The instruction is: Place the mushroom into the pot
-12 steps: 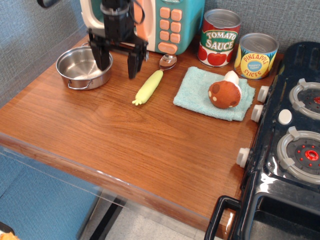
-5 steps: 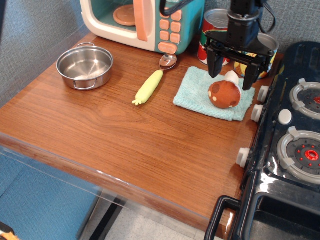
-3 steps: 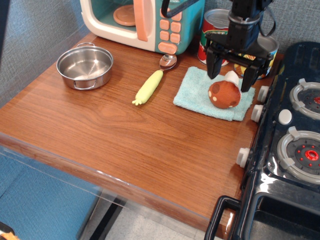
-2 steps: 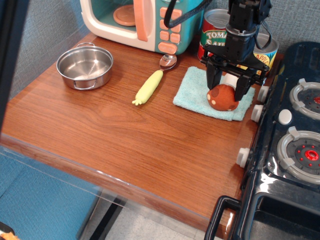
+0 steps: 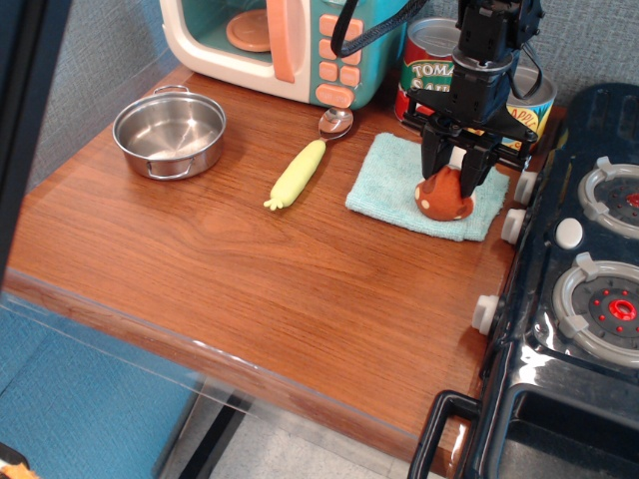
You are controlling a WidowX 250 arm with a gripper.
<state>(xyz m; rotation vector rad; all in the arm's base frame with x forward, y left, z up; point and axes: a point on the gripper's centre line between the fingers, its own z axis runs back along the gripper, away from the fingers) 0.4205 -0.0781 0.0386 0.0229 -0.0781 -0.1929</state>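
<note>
Now the gripper (image 5: 454, 183) is sitting lower than a moment ago, and its two fingers are squeezing in on the mushroom (image 5: 444, 198) from both sides. It looks like it is holding the mushroom, though I cannot be sure the grip is tight. The mushroom is lying tipped over on the blue cloth (image 5: 391, 176), right under the gripper, with its white stem pointing back toward the cans. The pot (image 5: 170, 135) is waiting far off to the left, past the spoon with the yellow-green handle.
</note>
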